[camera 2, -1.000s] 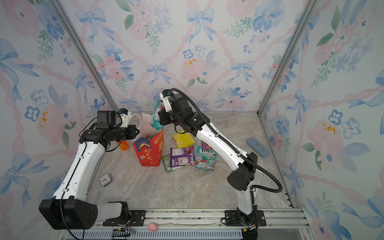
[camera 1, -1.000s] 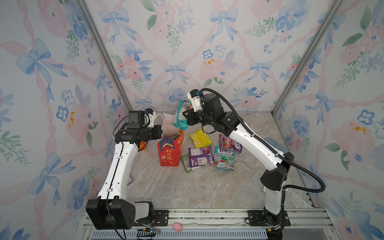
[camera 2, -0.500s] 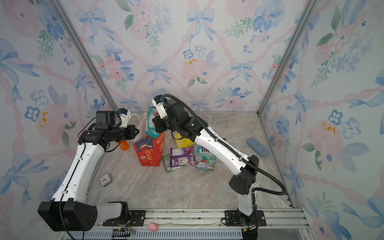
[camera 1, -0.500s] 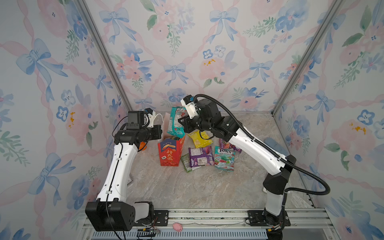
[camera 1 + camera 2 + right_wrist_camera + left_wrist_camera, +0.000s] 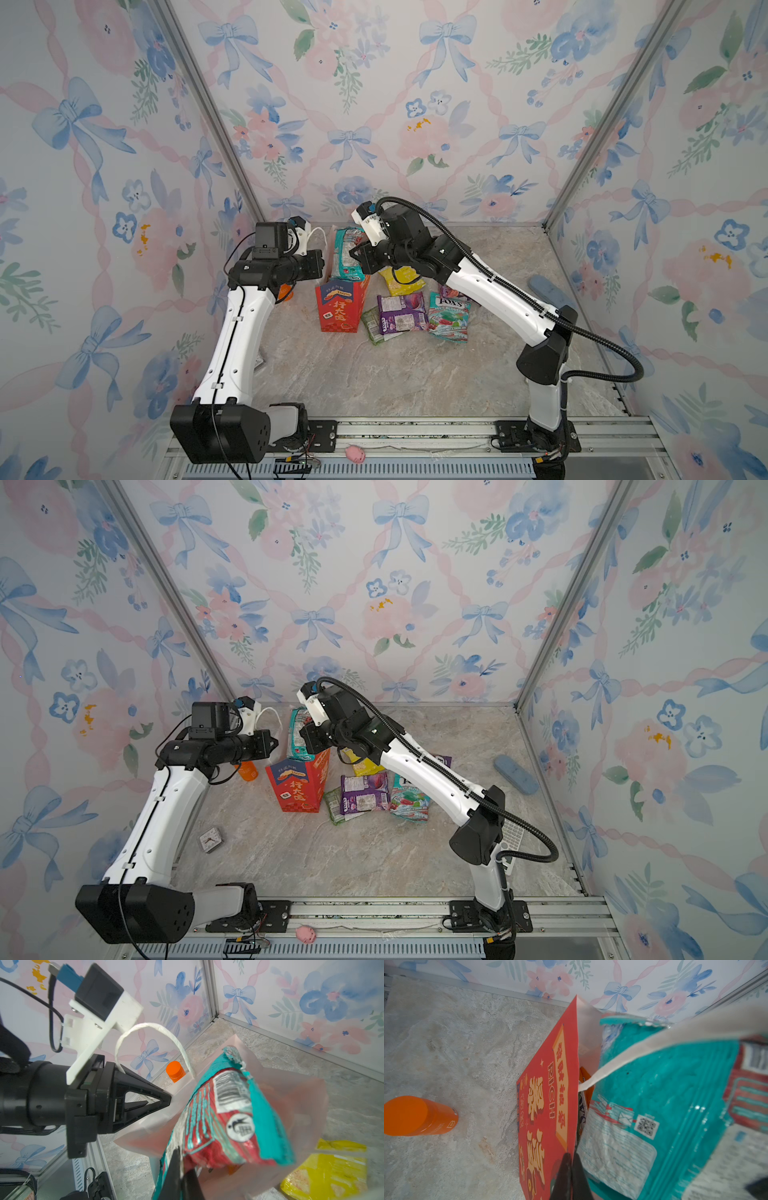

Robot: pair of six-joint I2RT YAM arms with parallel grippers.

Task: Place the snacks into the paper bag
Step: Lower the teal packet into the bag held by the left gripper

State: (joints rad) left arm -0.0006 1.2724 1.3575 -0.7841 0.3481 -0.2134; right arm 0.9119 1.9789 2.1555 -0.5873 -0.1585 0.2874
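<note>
Snacks [image 5: 449,318], loose: purple packet [image 5: 402,312] half hides green packet [image 5: 371,324], just right of paper bag [image 5: 337,309], left of the table's [image 5: 374,382] middle. Your left gripper [image 5: 571,1156] is closed, pinching the bag's rim. Your right gripper [image 5: 183,1164] clamps teal packet [image 5: 345,253] at the bag's mouth, lower edge hidden behind the rim.

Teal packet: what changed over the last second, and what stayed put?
The right hand, shut on the teal packet, carried it left and down, so it now hangs over the mouth of the paper bag. Nothing was newly gripped or released. The left hand stayed shut on the bag's rim. The bag, the loose packets beside it and the orange bottle did not move.
</note>
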